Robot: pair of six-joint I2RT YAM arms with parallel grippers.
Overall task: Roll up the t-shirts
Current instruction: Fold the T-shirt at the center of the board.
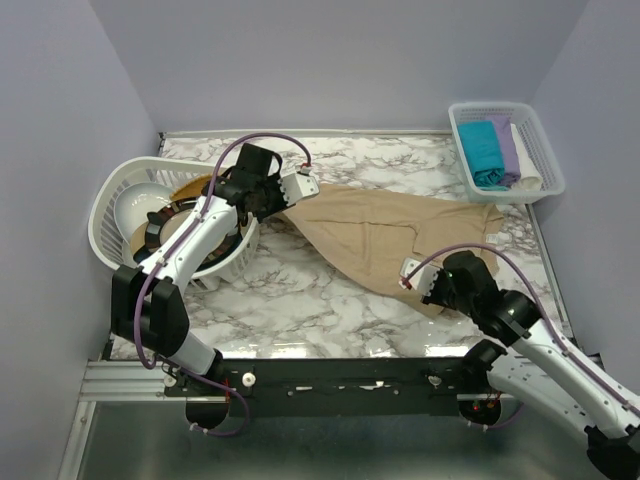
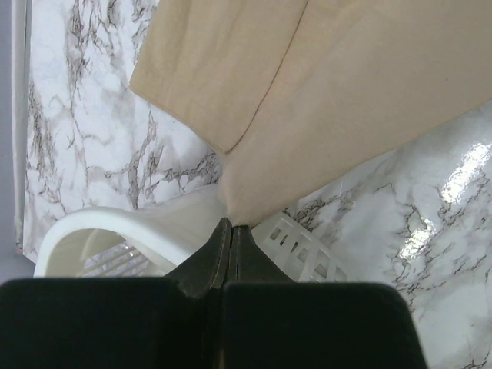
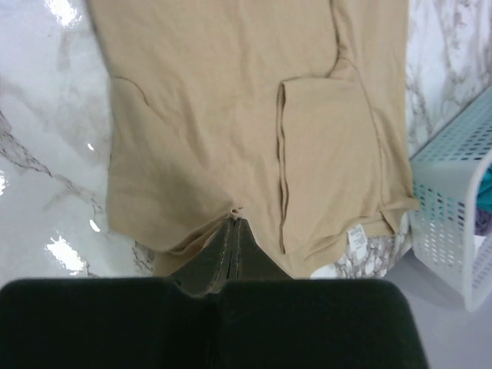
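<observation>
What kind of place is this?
Probably a robot test cell staged for laundry: plain walls enclose a marble-patterned table, with a beige t-shirt stretched across it and rolled shirts in a small basket.

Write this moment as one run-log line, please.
left fingers: shut on beige t-shirt corner | right fingers: shut on its edge | shirt not yet rolled

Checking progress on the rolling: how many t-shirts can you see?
4: a beige shirt spread on the table, plus a teal roll, a lilac roll and a white roll in the far-right basket. More may lie hidden beneath them.
</observation>
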